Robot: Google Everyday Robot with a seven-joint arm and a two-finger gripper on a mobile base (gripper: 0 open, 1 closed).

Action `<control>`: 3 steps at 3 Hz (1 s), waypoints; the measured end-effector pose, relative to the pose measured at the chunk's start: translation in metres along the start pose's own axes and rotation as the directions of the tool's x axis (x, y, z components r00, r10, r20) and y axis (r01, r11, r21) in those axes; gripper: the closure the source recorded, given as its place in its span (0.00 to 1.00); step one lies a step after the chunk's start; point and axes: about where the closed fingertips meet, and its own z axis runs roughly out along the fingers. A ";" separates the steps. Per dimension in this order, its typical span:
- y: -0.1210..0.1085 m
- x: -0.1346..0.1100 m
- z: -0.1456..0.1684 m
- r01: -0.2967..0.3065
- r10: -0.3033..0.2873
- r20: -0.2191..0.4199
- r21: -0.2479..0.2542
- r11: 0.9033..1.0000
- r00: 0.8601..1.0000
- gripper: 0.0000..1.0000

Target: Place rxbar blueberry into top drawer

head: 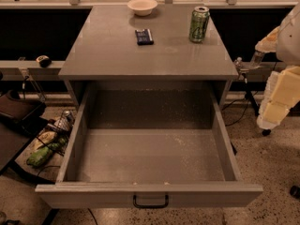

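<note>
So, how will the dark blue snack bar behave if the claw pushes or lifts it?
The rxbar blueberry lies flat and thin on the cabinet top, so it probably will not roll or tip. Its wrapper may slide on that smooth surface. It looks small, likely light. The claw is beside the right edge.

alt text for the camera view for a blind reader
An open, empty top drawer faces the camera; on the cabinet above sit the rxbar blueberry, a green can and a white bowl. The tool hangs by the cabinet's right edge.

light dim, warm | sheen on cabinet top (pixel 108 48) | claw (pixel 240 66) at right edge
</note>
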 end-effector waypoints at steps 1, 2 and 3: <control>0.000 0.000 0.000 0.000 0.000 0.000 0.000 1.000 1.000 0.00; -0.015 -0.007 0.014 0.008 -0.011 0.062 0.042 0.999 0.998 0.00; -0.047 -0.025 0.054 -0.063 0.047 0.169 0.088 0.994 0.984 0.00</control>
